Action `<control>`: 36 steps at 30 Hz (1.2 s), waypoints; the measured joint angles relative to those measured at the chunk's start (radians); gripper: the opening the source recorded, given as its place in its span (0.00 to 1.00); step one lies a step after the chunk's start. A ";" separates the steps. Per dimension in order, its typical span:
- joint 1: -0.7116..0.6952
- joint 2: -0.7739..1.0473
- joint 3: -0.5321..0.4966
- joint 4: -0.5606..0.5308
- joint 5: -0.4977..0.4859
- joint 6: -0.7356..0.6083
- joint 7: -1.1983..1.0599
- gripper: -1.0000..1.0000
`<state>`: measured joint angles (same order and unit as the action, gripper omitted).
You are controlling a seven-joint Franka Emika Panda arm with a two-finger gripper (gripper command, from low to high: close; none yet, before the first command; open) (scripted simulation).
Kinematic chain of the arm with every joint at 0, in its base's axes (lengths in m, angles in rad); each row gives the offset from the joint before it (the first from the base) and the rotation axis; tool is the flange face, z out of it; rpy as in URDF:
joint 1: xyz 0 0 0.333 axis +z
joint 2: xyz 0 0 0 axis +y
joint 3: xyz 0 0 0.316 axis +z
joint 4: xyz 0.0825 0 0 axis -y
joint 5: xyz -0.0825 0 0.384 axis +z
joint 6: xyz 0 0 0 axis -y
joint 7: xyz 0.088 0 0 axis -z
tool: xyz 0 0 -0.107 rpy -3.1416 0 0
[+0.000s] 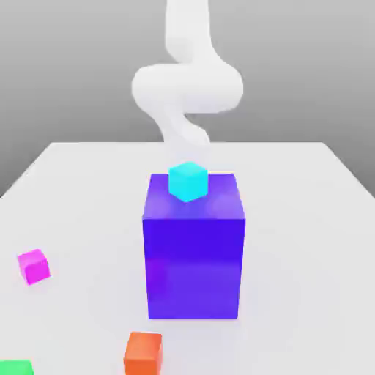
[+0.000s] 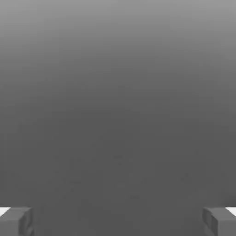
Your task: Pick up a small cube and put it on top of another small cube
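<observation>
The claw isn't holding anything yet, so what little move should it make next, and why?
I'd guess the open gripper should swing over toward the small pink cube, staying high at first. That cube sits alone on the table, well off to the exterior view's left of the big blue block, which looks tall enough to bump into.

No text, label, brand name, number or sign can be read in the exterior view or in the hand view.
</observation>
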<state>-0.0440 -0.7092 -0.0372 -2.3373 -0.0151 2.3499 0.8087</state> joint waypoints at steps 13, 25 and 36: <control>-0.217 0.470 -0.248 -0.195 -0.015 0.261 -0.001 0.50; -0.469 0.925 -0.298 -0.321 0.268 0.509 -0.216 0.50; -0.587 1.064 -0.155 -0.289 0.391 0.613 -0.311 0.00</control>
<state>-0.6309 0.3548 -0.1925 -2.6263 0.3763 2.9625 0.4979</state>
